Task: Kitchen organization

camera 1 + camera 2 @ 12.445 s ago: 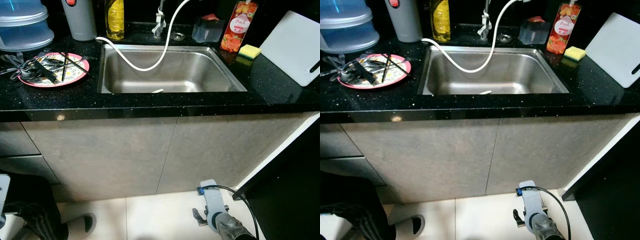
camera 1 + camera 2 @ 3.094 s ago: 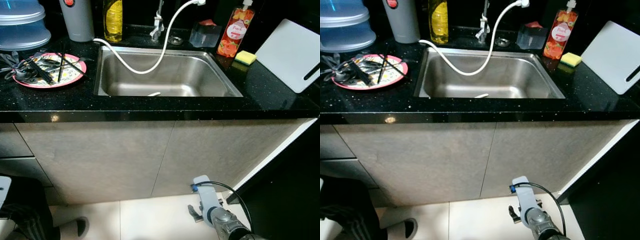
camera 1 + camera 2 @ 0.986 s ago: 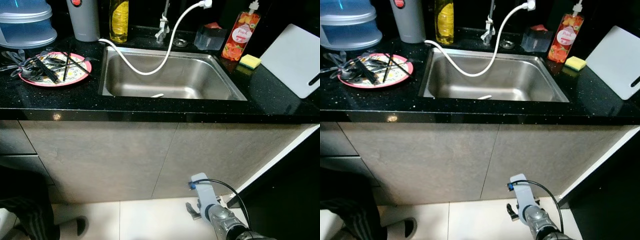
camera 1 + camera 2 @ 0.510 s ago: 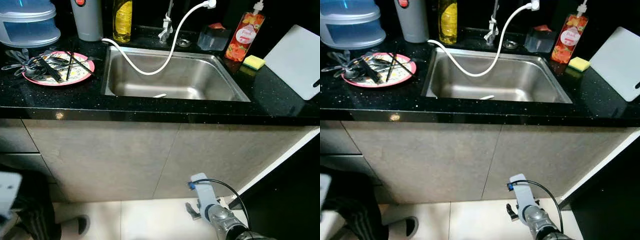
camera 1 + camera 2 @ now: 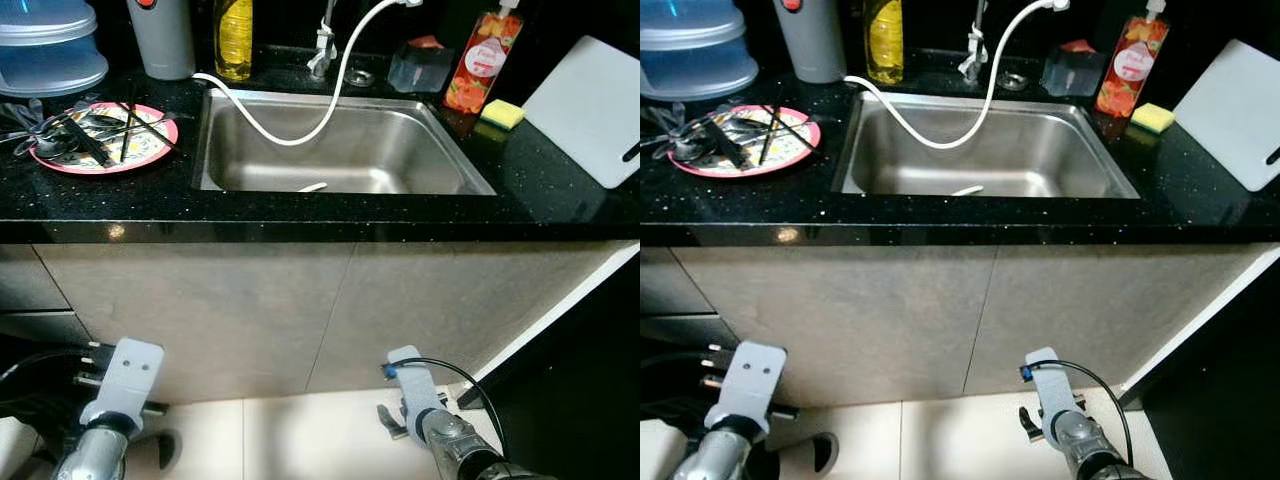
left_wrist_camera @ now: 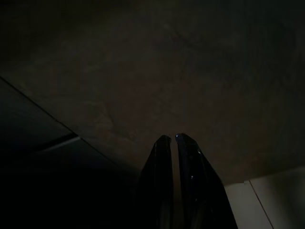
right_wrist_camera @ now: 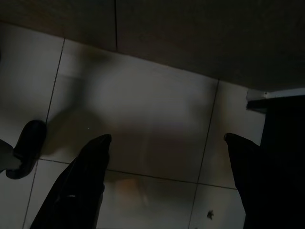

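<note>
A pink plate [image 5: 138, 152] piled with dark chopsticks and cutlery [image 5: 70, 130] sits on the black counter [image 5: 300, 210], left of the steel sink [image 5: 400, 150]. A white hose [image 5: 290, 135] loops into the sink, and a small pale item [image 5: 313, 185] lies at its front. My left arm [image 5: 120, 380] hangs low before the grey cabinet; its gripper [image 6: 171, 138] is shut on nothing and points at the cabinet front. My right arm [image 5: 415, 390] hangs over the floor tiles, and its gripper [image 7: 167, 138] is open and holds nothing.
Along the counter's back stand blue stacked containers [image 5: 45, 50], a grey jug [image 5: 162, 40], a yellow oil bottle [image 5: 232, 38], a red soap bottle [image 5: 475, 70] and a yellow sponge [image 5: 500, 113]. A white cutting board [image 5: 590, 110] leans at the right. A dark shoe [image 7: 24, 148] rests on the tiles.
My left arm has moved into view at the lower left, in front of the cabinet. The camera has shifted a little; the counter items have not moved.
</note>
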You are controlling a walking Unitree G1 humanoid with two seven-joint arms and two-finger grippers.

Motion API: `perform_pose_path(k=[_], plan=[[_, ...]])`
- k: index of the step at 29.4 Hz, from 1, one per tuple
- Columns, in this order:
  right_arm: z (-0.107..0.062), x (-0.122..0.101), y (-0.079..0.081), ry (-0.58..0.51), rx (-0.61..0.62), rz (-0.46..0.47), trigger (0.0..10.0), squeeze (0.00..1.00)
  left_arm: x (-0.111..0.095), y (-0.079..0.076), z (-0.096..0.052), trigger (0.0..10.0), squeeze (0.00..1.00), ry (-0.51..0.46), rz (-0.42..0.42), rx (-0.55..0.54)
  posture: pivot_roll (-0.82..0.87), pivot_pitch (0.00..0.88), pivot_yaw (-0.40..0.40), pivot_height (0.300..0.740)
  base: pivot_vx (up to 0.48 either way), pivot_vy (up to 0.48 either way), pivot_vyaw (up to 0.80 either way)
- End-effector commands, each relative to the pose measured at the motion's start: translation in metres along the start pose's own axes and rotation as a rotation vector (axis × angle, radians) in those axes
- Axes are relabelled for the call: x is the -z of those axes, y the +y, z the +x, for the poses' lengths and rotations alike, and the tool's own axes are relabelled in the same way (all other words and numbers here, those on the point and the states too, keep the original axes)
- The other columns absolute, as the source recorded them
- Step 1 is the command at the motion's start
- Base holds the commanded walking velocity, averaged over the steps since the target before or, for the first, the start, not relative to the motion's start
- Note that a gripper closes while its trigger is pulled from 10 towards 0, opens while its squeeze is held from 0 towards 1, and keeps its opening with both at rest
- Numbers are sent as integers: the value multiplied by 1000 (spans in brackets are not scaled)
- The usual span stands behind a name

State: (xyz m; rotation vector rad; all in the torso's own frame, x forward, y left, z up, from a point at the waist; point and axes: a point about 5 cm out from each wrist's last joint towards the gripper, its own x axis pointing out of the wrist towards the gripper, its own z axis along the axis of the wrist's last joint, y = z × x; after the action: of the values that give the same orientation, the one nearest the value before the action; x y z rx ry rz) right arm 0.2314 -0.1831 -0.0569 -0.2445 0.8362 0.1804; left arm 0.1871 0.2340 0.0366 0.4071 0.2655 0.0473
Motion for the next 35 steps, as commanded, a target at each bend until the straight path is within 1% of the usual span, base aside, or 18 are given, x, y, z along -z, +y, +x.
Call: perform_pose_path(k=[1, 5, 8, 11, 15, 23, 27, 30, 35], plan=[[-2, 6, -5, 11, 18, 13, 10000, 0, 7, -5, -2, 10000, 0, 39, -10, 1, 269, 0, -84, 740, 0, 0, 0], [-3, 10, -4, 19, 15, 11, 10000, 0, 5, 5, 0, 10000, 0, 43, -51, -62, 275, 0, -86, 740, 0, 0, 0], [-2, 10, -3, 20, 13, 8, 10000, 0, 6, 8, 0, 10000, 0, 50, -52, -83, 278, 0, -86, 740, 0, 0, 0], [-2, 9, -1, 20, 9, 8, 10000, 0, 15, 10, -3, 10000, 0, 93, -43, -112, 290, 0, -86, 740, 0, 0, 0], [-1, 8, 6, 19, -5, 9, 10000, 0, 16, 9, -8, 10000, 0, 94, -40, -107, 316, 0, -81, 740, 0, 0, 0], [-1, 7, 7, 12, -16, 7, 10000, 0, 14, 14, -9, 10000, 0, 91, -37, -117, 318, 0, -86, 740, 0, 0, 0], [0, 5, 8, 7, -18, 10, 10000, 0, 14, 12, -9, 10000, 0, 93, -36, -107, 311, 0, -78, 740, 0, 0, 0], [-1, 8, 5, 15, 2, 29, 10000, 0, 13, 6, -7, 10000, 0, 88, -36, -84, 306, 0, -69, 740, 0, 0, 0], [-1, 10, 7, 19, -9, 12, 10000, 0, 7, 8, -2, 10000, 0, 68, -34, -92, 302, 0, -80, 740, 0, 0, 0]])
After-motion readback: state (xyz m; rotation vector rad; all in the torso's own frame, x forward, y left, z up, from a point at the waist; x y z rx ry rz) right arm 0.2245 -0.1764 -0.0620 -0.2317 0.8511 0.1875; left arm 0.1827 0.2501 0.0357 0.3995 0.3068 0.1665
